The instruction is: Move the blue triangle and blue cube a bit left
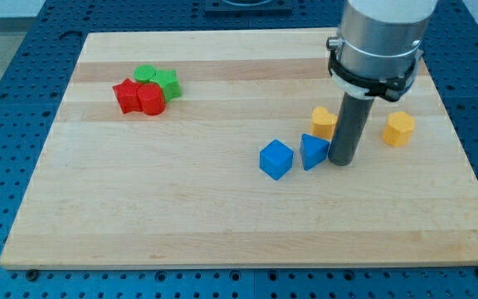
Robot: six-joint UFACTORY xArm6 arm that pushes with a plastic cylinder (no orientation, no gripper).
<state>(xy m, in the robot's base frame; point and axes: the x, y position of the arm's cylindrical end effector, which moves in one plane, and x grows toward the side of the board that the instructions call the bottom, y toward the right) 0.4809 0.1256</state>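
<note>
My tip (pixel 341 162), a bare rod holding nothing, stood touching the blue triangle's (pixel 312 152) right side, with the blue cube (pixel 275 159) just left of it. Both sat right of centre on the pale wooden board (pixel 181 208), which rested on a blue perforated table (pixel 7 100)

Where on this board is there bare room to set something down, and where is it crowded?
Bare: the whole strip along the view's bottom, and the middle between the red blocks and the blue cube. Crowded: the view's right, where my tip touches the blue triangle between two yellow blocks; green blocks hug the red.
</note>
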